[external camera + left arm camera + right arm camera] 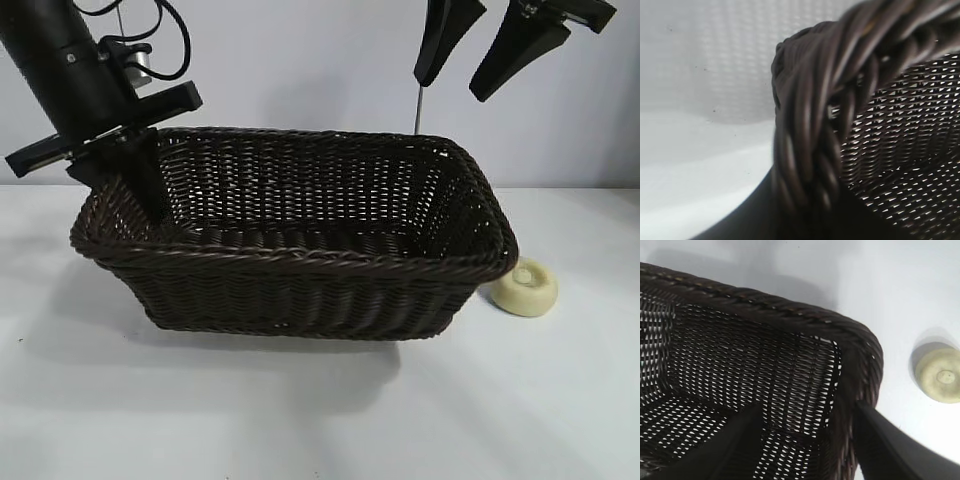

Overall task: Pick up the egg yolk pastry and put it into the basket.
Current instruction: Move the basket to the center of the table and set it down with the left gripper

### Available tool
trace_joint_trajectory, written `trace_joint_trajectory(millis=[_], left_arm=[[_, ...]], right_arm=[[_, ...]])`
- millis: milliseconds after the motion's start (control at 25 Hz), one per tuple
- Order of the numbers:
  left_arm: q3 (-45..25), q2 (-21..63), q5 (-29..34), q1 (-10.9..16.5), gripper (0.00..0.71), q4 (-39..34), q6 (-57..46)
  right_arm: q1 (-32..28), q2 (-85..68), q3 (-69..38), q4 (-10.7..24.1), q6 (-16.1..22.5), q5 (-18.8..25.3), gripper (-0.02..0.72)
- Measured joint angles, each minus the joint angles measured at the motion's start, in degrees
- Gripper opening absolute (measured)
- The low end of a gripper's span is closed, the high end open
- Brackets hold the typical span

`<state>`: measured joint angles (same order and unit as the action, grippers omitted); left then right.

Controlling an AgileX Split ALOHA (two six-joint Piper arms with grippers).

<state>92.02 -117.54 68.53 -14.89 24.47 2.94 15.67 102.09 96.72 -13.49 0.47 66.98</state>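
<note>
From outside, the basket is sitting mid-worktop, and the egg yolk pastry is lying on the worktop just beside its right near corner, not in it. The left pincer is reaching down at the basket's left end, its fingers nearly closed over the braided rim. The right pincer is hanging high above the basket's right end, fingers spread and empty.

The left wrist view is showing the braided rim up close, filling the gap between the fingers; it looks clamped, moving the basket.

The right wrist view is showing the pastry lying outside the basket wall, well clear of the open fingers.

The pickup is not yet begun. Next, the right pincer needs to shift out past the rim, descend over the pastry and close gently.
</note>
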Motion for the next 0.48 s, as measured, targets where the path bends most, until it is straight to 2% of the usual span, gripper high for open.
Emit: trace_joint_trajectory(millis=[480], left_arm=[[0.0,-2.8,-3.6,-0.2,0.099,0.4,2.0]], right_arm=[[0.0,0.0,0.0,-0.1,0.0,0.0,0.403]])
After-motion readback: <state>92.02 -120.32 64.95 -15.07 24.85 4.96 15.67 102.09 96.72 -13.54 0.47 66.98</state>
